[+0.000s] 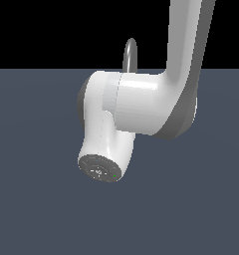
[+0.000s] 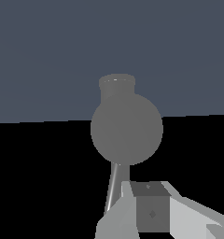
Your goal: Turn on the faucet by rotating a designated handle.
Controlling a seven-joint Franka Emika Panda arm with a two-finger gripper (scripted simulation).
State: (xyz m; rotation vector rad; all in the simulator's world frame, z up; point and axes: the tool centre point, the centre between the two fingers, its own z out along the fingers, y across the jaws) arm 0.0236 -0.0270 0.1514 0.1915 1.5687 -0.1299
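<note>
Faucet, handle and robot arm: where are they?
faucet (image 1: pixel 130 54): exterior view, top of arched spout behind the arm.
handle (image 2: pixel 113 189): wrist view, middle of thin rod.
robot arm (image 1: pixel 141 107): exterior view, white wrist joint.

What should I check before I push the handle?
1. Faucet in sight: ok. Its body fills the middle of the wrist view.
2. Handle found: ok. A thin rod, probably the handle, runs from the faucet toward the tool.
3. Tool touching handle: cannot tell. They overlap in the wrist view.
4. Tool open or shut: cannot tell.
5. Exterior view of the contact: not ok. The arm hides all but the top of the spout.
</note>
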